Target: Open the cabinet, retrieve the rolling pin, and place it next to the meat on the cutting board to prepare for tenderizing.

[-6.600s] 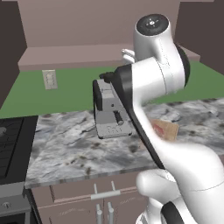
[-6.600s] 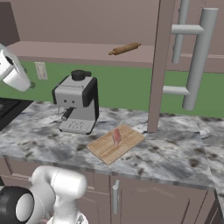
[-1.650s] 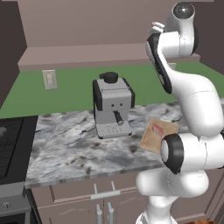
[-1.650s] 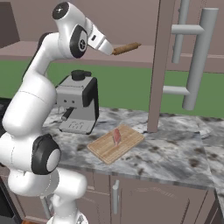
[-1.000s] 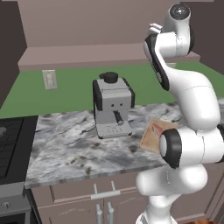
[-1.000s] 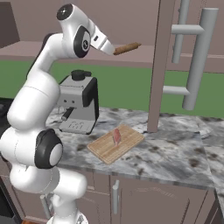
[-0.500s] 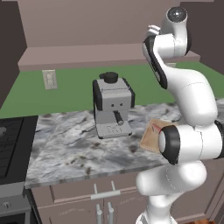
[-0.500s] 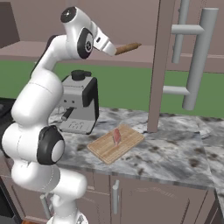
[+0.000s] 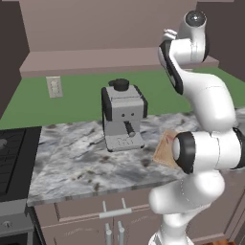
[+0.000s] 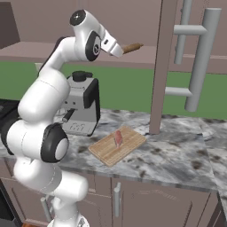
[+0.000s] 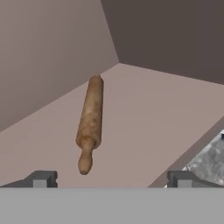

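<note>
I've got the gripper (image 11: 109, 178) fingers spread wide, nothing held. Rolling pin (image 11: 89, 122) lies on the cabinet (image 10: 186, 57) shelf just ahead, between the fingertips. Meat (image 10: 119, 138) sits on the cutting board (image 10: 109, 150).

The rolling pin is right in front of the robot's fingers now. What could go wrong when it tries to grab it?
The rolling pin is round and lies loose on the cabinet shelf, so a nudge from the open gripper might roll it deeper inside. It also sits left of the middle between the fingertips, so one finger may hit it before the other. Later, carrying it down, the arm could bump the open door near the cutting board.
</note>
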{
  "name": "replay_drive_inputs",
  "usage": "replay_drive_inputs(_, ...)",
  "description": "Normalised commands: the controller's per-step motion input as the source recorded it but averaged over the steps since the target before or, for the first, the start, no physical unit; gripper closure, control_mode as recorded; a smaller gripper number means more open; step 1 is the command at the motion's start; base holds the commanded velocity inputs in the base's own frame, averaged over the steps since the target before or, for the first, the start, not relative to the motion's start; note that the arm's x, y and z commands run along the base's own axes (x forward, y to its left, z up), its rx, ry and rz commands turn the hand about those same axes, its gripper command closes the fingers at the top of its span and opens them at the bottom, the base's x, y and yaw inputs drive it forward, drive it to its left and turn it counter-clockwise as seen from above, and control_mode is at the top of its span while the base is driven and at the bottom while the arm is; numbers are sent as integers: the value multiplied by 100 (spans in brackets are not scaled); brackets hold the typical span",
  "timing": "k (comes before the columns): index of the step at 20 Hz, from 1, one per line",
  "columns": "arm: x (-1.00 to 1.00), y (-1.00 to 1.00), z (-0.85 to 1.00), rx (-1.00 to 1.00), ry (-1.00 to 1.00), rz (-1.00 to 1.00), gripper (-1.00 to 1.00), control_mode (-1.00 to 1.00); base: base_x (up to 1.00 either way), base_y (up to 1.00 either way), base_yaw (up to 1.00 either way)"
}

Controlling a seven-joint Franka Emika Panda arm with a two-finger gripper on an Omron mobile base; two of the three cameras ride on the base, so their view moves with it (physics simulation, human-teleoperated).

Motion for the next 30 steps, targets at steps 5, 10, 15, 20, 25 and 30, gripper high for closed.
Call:
replay_drive_inputs(5,36,-4,-1,0,0,1,-100,-100,0,0,0)
replay_drive_inputs(10,41,0,-1,0,0,2,-100,-100,0,0,0)
replay_drive_inputs(15,27,0,-5,0,1,1,-100,-100,0,0,0)
replay_drive_inputs(20,16,0,-3,0,3,0,-100,-100,0,0,0)
replay_drive_inputs(25,5,0,-3,0,5,0,-100,-100,0,0,0)
replay_drive_inputs(30,1,0,-4,0,4,0,-100,-100,0,0,0)
